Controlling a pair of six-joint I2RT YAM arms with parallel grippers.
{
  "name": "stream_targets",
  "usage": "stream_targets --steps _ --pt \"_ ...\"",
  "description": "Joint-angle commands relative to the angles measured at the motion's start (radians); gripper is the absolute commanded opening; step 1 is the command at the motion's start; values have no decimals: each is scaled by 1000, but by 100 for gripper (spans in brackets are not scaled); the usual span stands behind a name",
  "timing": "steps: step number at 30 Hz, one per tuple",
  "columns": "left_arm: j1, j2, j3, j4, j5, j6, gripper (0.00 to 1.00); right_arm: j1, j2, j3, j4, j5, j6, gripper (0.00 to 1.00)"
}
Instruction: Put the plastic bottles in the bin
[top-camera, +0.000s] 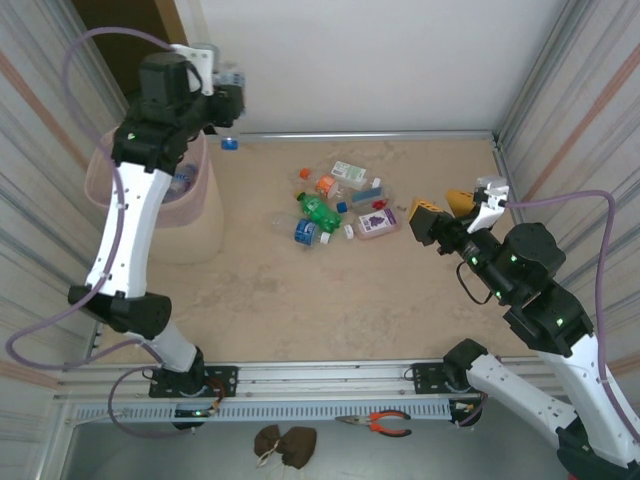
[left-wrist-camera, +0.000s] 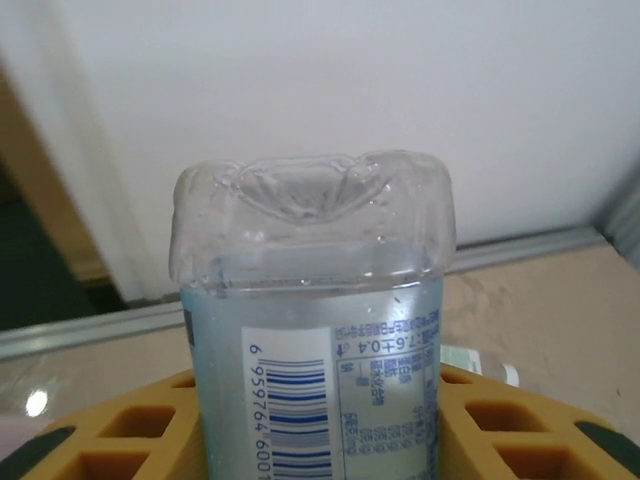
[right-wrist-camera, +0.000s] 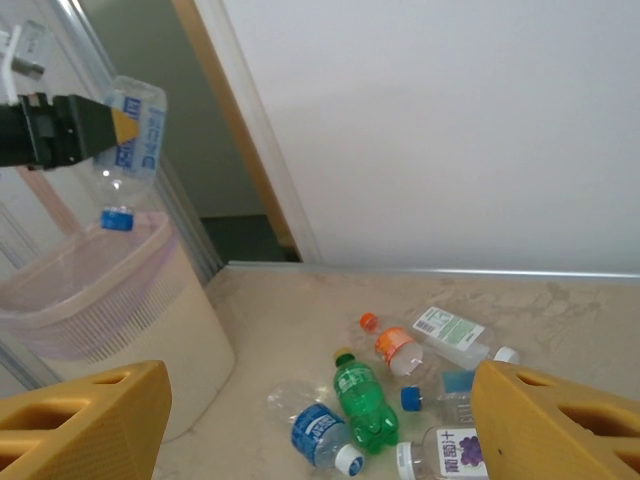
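My left gripper is shut on a clear plastic bottle with a pale blue label. Its yellow fingers press both of the bottle's sides. In the right wrist view that bottle hangs cap down, high over the pale-pink bin. The bin stands at the far left. Several plastic bottles lie in a pile mid-table: a green one, a blue-labelled one, an orange-labelled one and a purple-labelled one. My right gripper hovers open just right of the pile, nothing between its fingers.
Corrugated walls close in the left and right sides, a white wall the back. Inside the bin lies a bottle. Orange-handled pliers and a brown lump lie below the front rail, off the table.
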Motion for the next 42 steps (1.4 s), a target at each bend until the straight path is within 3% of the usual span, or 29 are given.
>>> stream_targets --steps 1,7,13,22,27,42 --pt "60 -60 -43 -24 -121 -212 30 -3 -4 29 15 -23 -10 78" --pt "154 -74 -44 -186 -267 -421 29 -2 9 21 30 -56 -7 78" --pt "276 -33 -45 -358 -281 -636 28 -3 16 12 38 -73 -4 78" --pt "358 29 -81 -521 -315 -893 29 -2 8 -4 28 -77 2 79" --pt "388 32 -114 -555 -367 -969 31 -2 -7 -15 16 -78 8 79" --pt "489 71 -245 -495 -310 -1068 40 -2 -46 -43 -17 -42 2 80"
